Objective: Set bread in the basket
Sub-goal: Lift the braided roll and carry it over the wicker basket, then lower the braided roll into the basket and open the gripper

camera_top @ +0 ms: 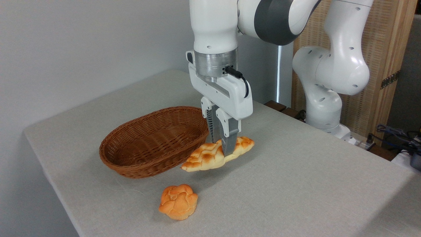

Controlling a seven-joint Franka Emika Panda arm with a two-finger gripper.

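Observation:
The bread (205,157), a long braided loaf with pointed ends and browned patches, hangs just above the table with its shadow beneath it. My gripper (223,147) is shut on its middle, fingers pointing straight down. The loaf's left tip is close to the right rim of the basket (131,158). The reddish-brown oval wicker basket sits on the table left of the gripper and holds nothing.
A small round orange knotted bun (178,201) lies on the table in front of the loaf, near the front edge. The grey cloth-covered table (296,184) stretches to the right. The arm's white base (324,108) stands at the back right, with cables (398,135) beyond.

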